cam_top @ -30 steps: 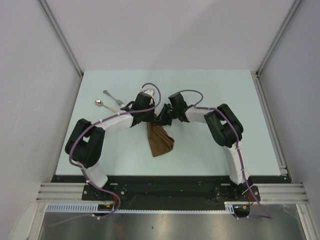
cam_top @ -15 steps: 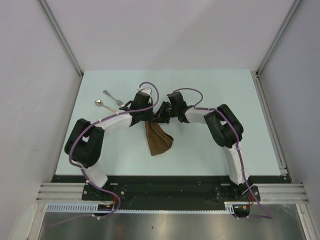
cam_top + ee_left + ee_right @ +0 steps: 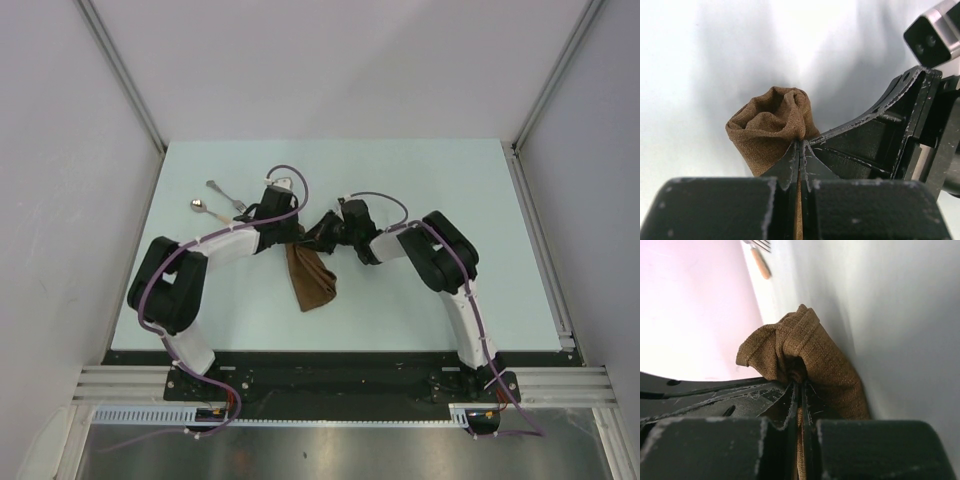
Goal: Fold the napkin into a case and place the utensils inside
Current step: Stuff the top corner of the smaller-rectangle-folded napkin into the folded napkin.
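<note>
The brown napkin (image 3: 311, 279) hangs bunched near the table's middle, held up at its top edge by both grippers. My left gripper (image 3: 292, 237) is shut on one top corner; the cloth (image 3: 771, 125) bulges past its closed jaws. My right gripper (image 3: 320, 235) is shut on the other corner, close beside the left one; the cloth (image 3: 805, 352) folds over its jaws. The silver fork (image 3: 226, 195) and the spoon (image 3: 210, 211) with a pale orange-tan handle lie on the table to the left of the left gripper. The fork's tines and the tan handle (image 3: 760, 262) show at the top of the right wrist view.
The pale green table (image 3: 420, 300) is bounded by grey walls with metal rails at left, right and back. The two arms arch inward from the near edge and nearly touch over the napkin.
Both grippers have shifted slightly left with the napkin. The hanging cloth has become narrower and its lower end has moved left.
</note>
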Controlling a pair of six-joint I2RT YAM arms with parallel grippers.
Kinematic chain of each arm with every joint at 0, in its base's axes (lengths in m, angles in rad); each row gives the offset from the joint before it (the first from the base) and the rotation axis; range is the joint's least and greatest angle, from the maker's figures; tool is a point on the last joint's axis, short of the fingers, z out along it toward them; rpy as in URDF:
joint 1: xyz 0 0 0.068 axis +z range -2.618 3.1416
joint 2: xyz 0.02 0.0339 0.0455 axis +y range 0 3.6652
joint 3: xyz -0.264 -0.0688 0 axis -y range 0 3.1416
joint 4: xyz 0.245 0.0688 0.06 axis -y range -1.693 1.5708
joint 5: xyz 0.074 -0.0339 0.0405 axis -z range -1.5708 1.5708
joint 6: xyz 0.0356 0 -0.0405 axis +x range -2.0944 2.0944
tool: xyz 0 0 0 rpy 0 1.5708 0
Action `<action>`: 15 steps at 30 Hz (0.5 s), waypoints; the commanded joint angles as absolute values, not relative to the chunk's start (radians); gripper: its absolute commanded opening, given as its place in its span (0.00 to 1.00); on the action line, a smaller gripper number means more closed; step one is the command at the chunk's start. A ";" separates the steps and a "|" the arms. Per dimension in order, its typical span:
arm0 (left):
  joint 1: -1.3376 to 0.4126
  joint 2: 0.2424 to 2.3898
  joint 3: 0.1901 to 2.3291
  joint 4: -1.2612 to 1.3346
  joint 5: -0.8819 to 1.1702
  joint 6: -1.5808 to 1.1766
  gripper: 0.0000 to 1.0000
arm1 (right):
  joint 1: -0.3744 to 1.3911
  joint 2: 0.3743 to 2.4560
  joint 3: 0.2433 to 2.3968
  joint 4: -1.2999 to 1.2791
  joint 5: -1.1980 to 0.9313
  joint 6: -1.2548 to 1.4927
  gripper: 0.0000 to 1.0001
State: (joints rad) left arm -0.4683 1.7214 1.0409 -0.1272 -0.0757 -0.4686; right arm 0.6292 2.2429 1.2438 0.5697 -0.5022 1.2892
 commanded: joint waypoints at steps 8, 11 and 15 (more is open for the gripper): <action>-0.417 1.739 0.983 -0.118 -0.015 -0.551 0.00 | 0.673 2.339 1.336 0.865 -0.557 1.361 0.07; -0.400 1.747 0.974 -0.117 0.017 -0.557 0.00 | 0.692 2.332 1.379 0.726 -0.552 1.204 0.14; -0.385 1.752 0.982 -0.126 0.020 -0.558 0.00 | 0.719 2.356 1.525 0.361 -0.543 0.980 0.17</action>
